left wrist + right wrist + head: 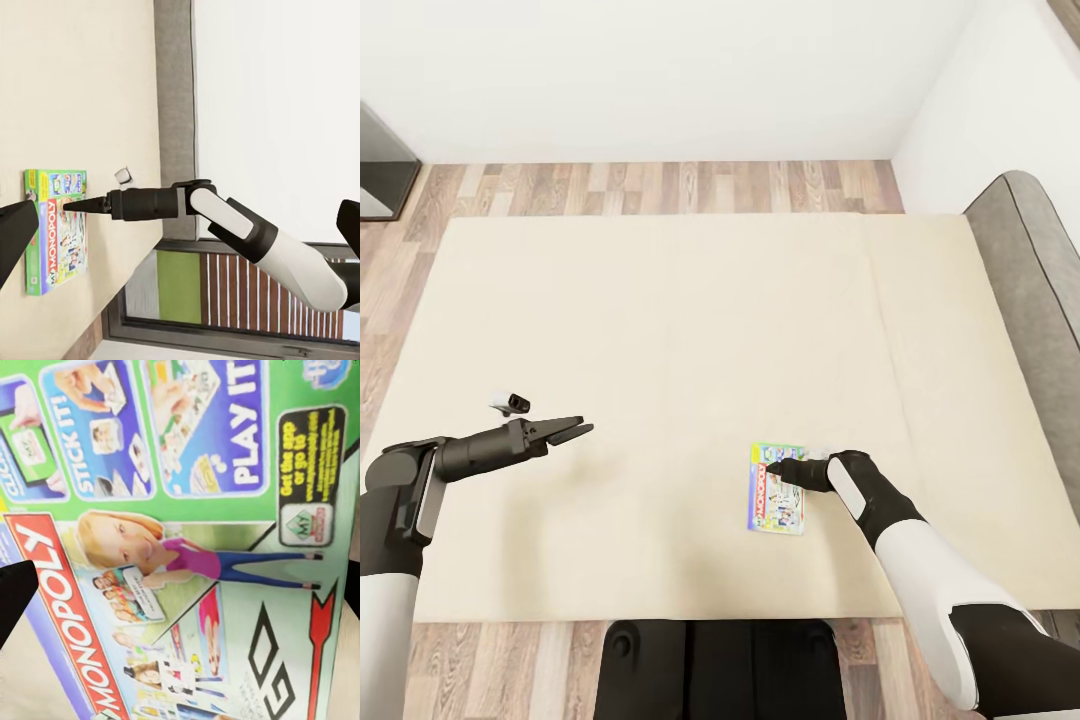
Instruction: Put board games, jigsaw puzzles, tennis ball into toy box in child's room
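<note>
A white-and-green board game (777, 497) with a red Monopoly logo lies flat on the beige mattress of the bed (680, 320), near its front edge and right of centre. My right gripper (773, 466) hovers just above the game's far end, pointing left. In the right wrist view its dark fingertips (15, 592) stand wide apart at both sides of the printed lid (187, 510), so it is open and holds nothing. My left gripper (575, 432) hangs open over bare mattress well to the left. In the left wrist view the game (52, 232) lies under the right gripper (71, 205).
The grey headboard (1030, 280) runs along the bed's right side. Wood-plank floor (660, 188) and white walls lie beyond the far edge, with a dark unit (380, 170) at the far left. My base (720, 665) stands against the bed's front edge. A dark-framed window (225, 300) is behind the right arm.
</note>
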